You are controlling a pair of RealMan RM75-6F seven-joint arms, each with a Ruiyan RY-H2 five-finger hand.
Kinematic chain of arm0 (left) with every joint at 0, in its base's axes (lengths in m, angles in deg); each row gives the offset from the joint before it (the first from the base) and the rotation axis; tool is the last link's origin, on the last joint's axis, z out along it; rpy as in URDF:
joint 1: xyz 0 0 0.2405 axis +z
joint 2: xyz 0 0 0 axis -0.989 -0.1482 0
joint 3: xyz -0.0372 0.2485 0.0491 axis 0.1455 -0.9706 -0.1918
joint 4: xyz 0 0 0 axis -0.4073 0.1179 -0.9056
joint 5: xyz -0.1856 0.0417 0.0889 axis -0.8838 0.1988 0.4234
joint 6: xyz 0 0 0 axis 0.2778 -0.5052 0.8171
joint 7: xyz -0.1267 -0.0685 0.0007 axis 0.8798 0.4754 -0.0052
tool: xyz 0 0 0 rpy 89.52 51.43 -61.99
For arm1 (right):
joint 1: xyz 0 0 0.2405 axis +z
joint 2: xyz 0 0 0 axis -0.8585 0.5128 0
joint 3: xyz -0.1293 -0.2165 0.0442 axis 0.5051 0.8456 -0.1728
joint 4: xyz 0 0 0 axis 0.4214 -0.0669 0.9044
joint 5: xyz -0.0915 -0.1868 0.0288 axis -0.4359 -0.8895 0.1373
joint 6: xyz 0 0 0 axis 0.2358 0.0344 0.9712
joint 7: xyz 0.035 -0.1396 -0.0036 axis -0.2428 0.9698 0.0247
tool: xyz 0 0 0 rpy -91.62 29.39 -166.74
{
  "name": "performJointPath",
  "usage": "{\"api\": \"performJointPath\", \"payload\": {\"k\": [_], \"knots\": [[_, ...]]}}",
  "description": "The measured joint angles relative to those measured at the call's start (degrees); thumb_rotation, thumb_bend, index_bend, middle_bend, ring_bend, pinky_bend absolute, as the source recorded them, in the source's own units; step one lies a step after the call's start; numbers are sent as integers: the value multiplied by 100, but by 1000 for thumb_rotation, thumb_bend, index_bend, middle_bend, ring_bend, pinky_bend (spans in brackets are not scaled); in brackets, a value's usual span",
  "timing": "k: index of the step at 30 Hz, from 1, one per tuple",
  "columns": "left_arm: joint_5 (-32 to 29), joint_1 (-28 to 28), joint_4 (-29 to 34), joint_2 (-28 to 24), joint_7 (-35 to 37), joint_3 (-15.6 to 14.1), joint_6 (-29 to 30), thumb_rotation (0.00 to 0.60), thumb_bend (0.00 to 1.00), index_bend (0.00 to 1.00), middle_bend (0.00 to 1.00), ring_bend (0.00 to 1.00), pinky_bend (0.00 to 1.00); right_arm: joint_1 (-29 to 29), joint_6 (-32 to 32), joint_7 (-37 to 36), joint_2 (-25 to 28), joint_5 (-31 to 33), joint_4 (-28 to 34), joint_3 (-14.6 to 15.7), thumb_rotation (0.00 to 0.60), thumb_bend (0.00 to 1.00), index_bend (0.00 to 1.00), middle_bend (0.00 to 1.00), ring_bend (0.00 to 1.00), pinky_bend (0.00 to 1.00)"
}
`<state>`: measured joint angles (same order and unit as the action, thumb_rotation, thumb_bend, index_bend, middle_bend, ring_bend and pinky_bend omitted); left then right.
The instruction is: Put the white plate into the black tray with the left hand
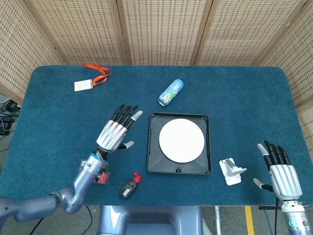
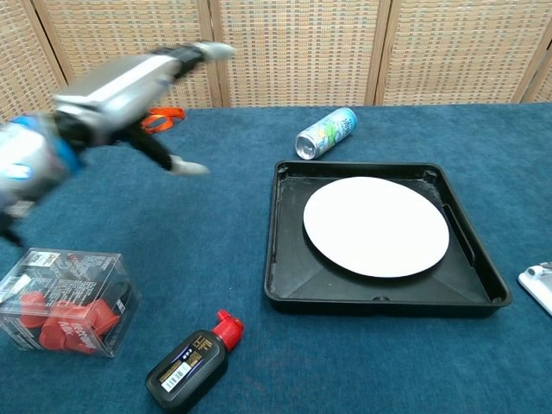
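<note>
The white plate [image 1: 181, 140] [image 2: 376, 225] lies flat inside the black tray [image 1: 152, 164] [image 2: 287, 285] near the table's middle. My left hand [image 1: 115, 131] [image 2: 129, 84] hovers to the left of the tray, well apart from it, fingers spread and holding nothing; it is motion-blurred in the chest view. At the front right corner of the table my right hand [image 1: 280, 169] stays open with fingers apart; the chest view does not show it.
A drink can [image 1: 170, 92] [image 2: 326, 133] lies behind the tray. A white clip-like object [image 1: 231, 171] [image 2: 538, 282] sits right of it. A clear box of red items [image 2: 63, 301], a small black bottle [image 1: 129, 186] [image 2: 193, 361] and an orange lanyard with badge [image 1: 91, 78] lie to the left.
</note>
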<state>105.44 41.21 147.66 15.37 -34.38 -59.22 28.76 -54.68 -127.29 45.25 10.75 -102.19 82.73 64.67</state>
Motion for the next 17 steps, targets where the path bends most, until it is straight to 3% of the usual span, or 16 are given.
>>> {"api": "performJointPath", "payload": {"k": [5,9,17], "knots": [[18,823,705,-819,-266,-323,743,600,0,0,0,0,0,1,5,55,4,-29,44,15,600,165,28,0,0,0],[-39,1335,1187,-1234,-304,-697,920,600,0,0,0,0,0,8,7,104,5,-72,84,32,600,164,22,0,0,0],[-123,2167,1457,-1526,-291,-1128,1405,600,0,0,0,0,0,3,-35,135,29,-239,201,102,600,164,16,0,0,0]]}}
